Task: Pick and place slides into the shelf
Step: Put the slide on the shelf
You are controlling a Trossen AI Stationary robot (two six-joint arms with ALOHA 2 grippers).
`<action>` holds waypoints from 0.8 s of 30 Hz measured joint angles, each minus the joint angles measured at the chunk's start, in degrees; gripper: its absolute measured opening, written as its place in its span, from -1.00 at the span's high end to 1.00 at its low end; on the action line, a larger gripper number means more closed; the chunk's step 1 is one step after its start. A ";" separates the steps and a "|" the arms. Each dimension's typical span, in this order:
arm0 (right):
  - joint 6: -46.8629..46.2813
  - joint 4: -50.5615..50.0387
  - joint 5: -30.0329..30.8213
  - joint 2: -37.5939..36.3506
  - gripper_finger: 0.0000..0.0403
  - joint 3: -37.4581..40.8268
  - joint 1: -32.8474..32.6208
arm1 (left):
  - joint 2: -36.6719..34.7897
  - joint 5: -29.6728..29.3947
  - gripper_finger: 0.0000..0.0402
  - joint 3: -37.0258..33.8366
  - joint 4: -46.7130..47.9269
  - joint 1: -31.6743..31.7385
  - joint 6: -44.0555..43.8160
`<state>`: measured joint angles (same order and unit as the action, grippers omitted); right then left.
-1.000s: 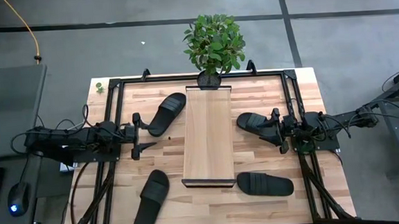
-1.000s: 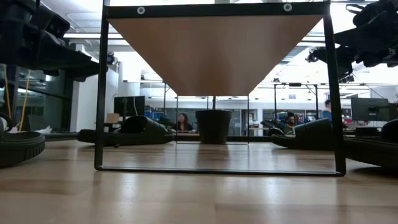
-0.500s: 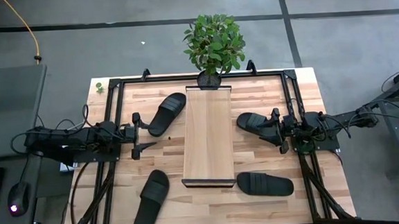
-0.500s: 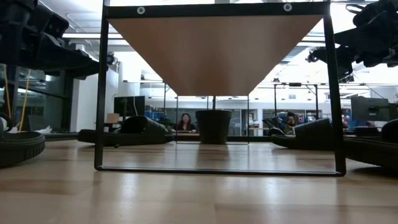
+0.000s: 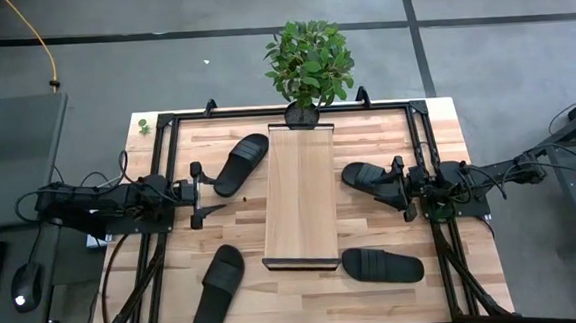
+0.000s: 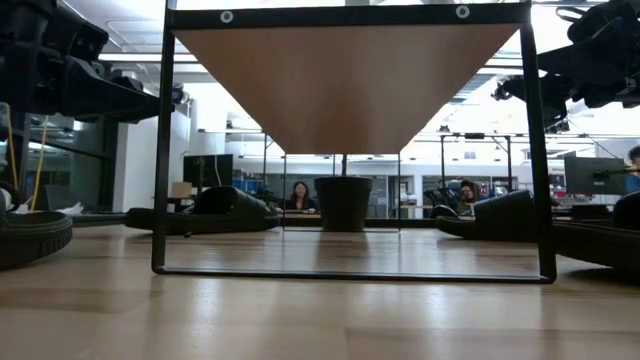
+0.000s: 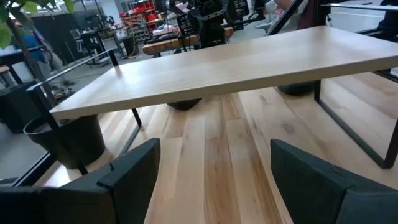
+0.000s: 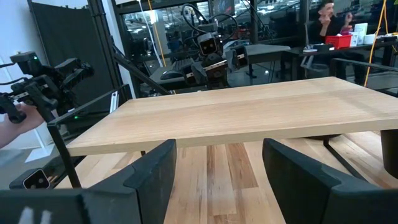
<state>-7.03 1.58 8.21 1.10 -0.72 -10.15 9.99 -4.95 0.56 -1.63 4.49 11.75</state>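
The shelf (image 5: pixel 298 196) is a pale wood board on a dark metal frame, standing in the table's middle. Four black slides lie sole down around it: far left (image 5: pixel 241 163), near left (image 5: pixel 218 286), far right (image 5: pixel 369 177), near right (image 5: pixel 383 266). My left gripper (image 5: pixel 198 195) hovers open left of the shelf, facing it (image 7: pixel 211 180). My right gripper (image 5: pixel 403 186) hovers open right of the shelf, above the far right slide's outer end, also facing the board (image 8: pixel 217 180). Neither gripper holds anything.
A potted plant (image 5: pixel 307 65) stands at the shelf's far end, its dark pot (image 6: pixel 343 203) showing under the board. Black frame rails (image 5: pixel 166 139) run along the table's sides. A person's hand with a device (image 8: pixel 12 112) shows beyond the table.
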 joint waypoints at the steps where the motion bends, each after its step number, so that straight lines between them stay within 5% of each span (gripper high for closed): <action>1: 0.00 0.01 0.00 0.00 -0.15 0.01 0.00 | 0.00 0.00 -0.43 0.00 -0.02 0.00 0.01; 14: 0.00 0.01 0.02 0.00 -0.15 -0.01 0.00 | 0.01 0.02 -0.43 0.00 -0.02 0.00 -0.33; 24: 0.00 0.50 2.12 0.02 -0.15 0.03 -0.02 | 0.01 2.36 -0.43 0.00 0.07 0.00 -9.64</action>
<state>-7.03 2.08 10.33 1.12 -0.69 -10.17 10.00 -2.59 0.56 -1.56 4.49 2.11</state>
